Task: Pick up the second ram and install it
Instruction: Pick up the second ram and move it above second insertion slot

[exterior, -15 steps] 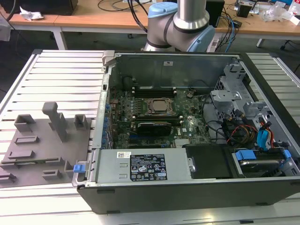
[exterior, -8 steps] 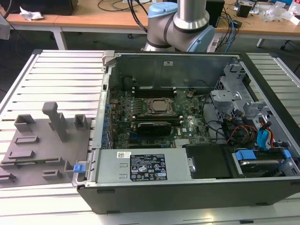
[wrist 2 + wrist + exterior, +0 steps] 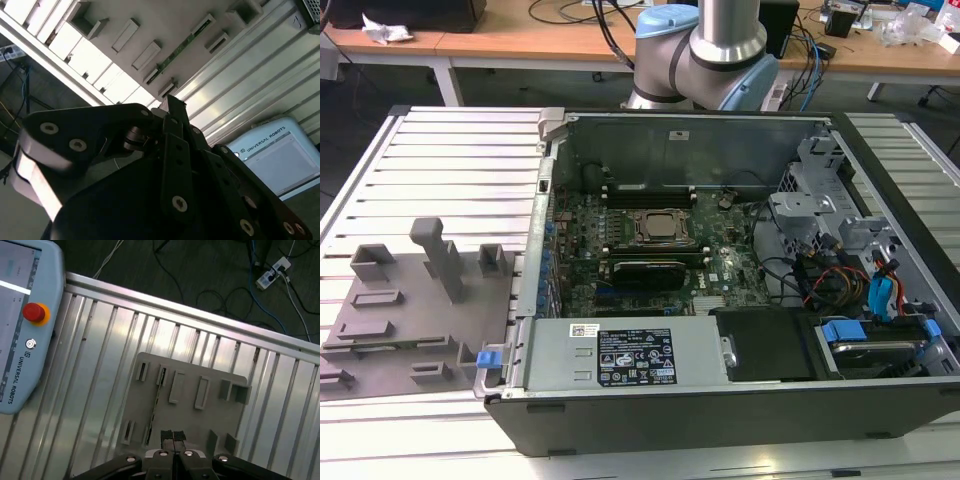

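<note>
The second ram point(image 3: 156, 405) is a thin green stick standing on edge between grey holder blocks on the grey holder plate point(image 3: 192, 420). In the second wrist view the ram point(image 3: 182, 47) shows as a green strip between two blocks. My gripper point(image 3: 172, 436) hangs well above the plate's near side, a little to one side of the ram and not touching it. Its two black pads are pressed together, shut with nothing between them. In the second wrist view the gripper point(image 3: 175, 106) points toward the plate. The holder plate point(image 3: 410, 310) lies at the exterior view's left.
An open computer case point(image 3: 880, 395) with its motherboard point(image 3: 720, 270) lies at the exterior view's right on a ribbed aluminium table point(image 3: 450, 170). A teach pendant point(image 3: 22, 325) rests on the table beside the plate. Cables and a power strip point(image 3: 272, 272) lie on the floor.
</note>
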`<state>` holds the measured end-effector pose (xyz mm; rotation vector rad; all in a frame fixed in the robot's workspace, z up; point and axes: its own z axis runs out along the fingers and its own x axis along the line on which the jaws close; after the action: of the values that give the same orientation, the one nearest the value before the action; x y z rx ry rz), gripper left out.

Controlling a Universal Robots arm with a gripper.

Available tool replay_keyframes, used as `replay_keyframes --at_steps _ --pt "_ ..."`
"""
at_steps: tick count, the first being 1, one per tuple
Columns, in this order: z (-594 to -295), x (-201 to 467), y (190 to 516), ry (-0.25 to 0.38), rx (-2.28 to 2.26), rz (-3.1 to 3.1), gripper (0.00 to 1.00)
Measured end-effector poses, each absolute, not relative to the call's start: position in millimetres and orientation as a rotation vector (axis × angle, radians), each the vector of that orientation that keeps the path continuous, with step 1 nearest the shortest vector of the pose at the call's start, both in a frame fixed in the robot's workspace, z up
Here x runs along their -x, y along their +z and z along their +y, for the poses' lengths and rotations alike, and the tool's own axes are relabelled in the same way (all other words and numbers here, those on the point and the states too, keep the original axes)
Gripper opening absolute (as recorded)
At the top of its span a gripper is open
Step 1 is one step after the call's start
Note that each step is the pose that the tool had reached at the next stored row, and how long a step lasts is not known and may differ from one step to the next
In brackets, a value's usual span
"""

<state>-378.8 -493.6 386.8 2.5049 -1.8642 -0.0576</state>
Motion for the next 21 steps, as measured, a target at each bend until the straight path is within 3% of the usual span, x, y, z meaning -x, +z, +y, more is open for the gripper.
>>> replay_keyframes --at_steps 21 --pt "-493.6 378.8 384.5 -0.062 -2.092 -2.329 0.11"
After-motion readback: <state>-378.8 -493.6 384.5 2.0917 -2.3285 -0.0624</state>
